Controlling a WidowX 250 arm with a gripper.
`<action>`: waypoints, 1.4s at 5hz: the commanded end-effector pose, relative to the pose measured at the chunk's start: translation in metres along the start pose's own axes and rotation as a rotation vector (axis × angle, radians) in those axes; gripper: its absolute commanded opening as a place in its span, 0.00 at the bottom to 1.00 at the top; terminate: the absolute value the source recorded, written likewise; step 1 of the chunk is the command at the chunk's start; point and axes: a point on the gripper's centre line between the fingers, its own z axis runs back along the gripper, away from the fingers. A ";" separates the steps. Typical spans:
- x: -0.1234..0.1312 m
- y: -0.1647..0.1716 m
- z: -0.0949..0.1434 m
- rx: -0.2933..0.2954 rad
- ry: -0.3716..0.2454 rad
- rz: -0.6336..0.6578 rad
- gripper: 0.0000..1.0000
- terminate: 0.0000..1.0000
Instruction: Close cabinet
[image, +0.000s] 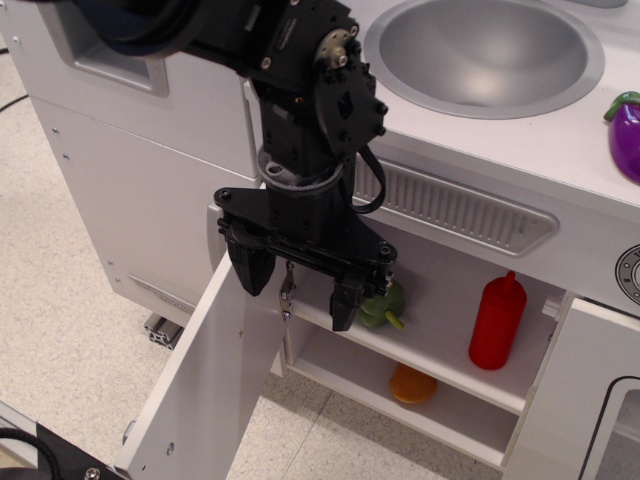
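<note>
— Cabinet?
— Low in the white toy kitchen, under the counter, just beneath a long ribbed grey vent. Standing open, inside fully on show.

— Door?
— Wide, flat, white. Swung out toward the lower left, reaching nearly to the bottom edge of the view. Inner face turned to the camera, a couple of small holes in it.

— Claw?
— Black, pointing down, hanging right at the door's top edge, in front of the cabinet's left end. Spread apart, one finger on the left, the other on the right, nothing gripped between. A small metal door hinge visible behind the gap. Contact with the door hard to judge.

— Contents?
— One inner white shelf. On it a green pepper-like toy, partly hidden behind the right finger, and an upright red squeeze bottle farther right, well apart from the green one. Below the shelf, an orange round thing on the cabinet floor.

— Around it?
— Round grey sink bowl sunk in the counter, up top. Purple eggplant toy at the right edge of the counter. Another white door with a black outline at the lower right. Speckled floor on the left.
</note>
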 end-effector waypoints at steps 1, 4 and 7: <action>0.000 0.000 0.000 0.000 0.000 0.000 1.00 0.00; 0.006 0.073 -0.015 0.047 -0.071 0.020 1.00 0.00; 0.011 0.042 -0.058 -0.052 -0.042 0.086 1.00 0.00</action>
